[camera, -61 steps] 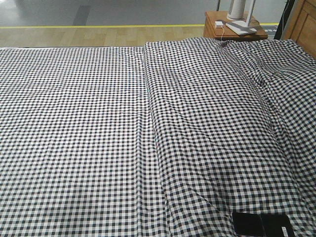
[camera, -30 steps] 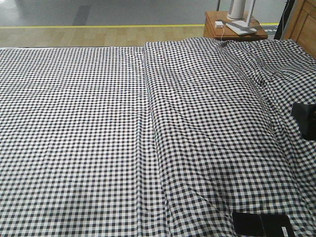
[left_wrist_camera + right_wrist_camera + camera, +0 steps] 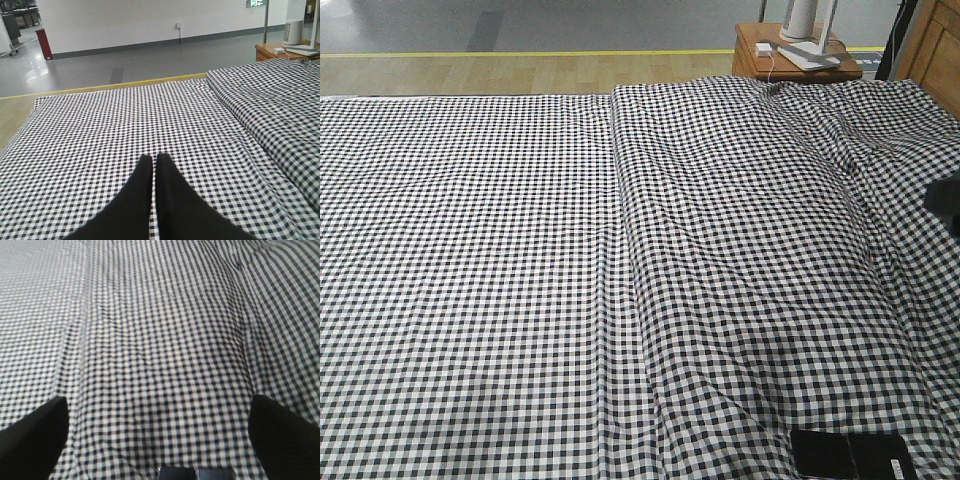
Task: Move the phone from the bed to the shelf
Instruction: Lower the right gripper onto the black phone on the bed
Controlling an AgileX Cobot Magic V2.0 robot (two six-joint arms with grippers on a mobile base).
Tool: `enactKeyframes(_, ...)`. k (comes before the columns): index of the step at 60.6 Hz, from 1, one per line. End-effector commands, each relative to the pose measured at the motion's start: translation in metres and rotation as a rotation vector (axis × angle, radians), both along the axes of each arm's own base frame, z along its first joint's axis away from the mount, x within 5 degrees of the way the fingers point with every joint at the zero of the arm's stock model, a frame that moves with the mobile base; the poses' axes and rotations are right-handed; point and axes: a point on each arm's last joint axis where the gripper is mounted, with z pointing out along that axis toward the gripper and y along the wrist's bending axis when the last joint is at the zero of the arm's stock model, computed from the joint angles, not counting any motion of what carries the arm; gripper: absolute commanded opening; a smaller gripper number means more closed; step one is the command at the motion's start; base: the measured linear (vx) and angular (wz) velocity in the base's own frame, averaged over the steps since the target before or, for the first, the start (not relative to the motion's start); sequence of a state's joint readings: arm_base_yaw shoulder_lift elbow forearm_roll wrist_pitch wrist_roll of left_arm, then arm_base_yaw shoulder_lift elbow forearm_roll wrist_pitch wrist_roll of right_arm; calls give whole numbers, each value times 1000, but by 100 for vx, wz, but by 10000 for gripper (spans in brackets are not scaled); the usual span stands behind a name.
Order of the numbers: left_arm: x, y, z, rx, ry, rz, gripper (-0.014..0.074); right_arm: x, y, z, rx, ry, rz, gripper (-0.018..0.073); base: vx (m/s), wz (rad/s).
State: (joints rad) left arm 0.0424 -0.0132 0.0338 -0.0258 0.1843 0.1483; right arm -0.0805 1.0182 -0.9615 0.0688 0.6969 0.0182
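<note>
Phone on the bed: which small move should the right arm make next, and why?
Probably draw the open right end effector back toward the robot and lower it. In the front view the glossy black rectangular phone lies flat on the black-and-white checked bed near the bottom right, nearer than that end effector, whose wrist view shows just the phone's edge at the bottom.

1. The white sticker on the phone carries dark print that is too small to read.
2. The green lit sign high on the far wall has pale characters, blurred and cut off, not legible.
</note>
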Motion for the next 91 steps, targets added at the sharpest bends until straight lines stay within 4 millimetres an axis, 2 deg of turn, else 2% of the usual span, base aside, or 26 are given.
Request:
enactKeyframes(1,-1,0,15,-11,-108,-2,1,11,-17,19,-10,-20,-64,673,0,0)
enactKeyframes(9,-1,0,15,-11,-108,-2,1,25,-44,17,-13,43,-100,669,0,0)
enactKeyframes(17,-1,0,15,-11,-108,-2,1,38,-73,-1,44,101,-122,662,0,0)
enactKeyframes(31,-1,0,15,-11,-108,-2,1,62,-131,-51,155,182,-161,655,0,0)
enactKeyframes(44,-1,0,15,-11,-108,-2,1,82,-170,-115,327,245,-137,652,0,0)
enactKeyframes(56,-1,0,15,-11,-108,-2,1,89,-188,-181,441,363,-77,649,0,0)
enactKeyframes(68,-1,0,15,-11,-108,-2,1,101,-196,-244,561,495,14,643,0,0)
enactKeyframes(79,-1,0,15,-11,-108,-2,1,114,-204,-284,648,582,96,638,0,0)
enactKeyframes(91,-1,0,15,-11,-108,-2,1,122,-213,-317,677,668,176,633,0,0)
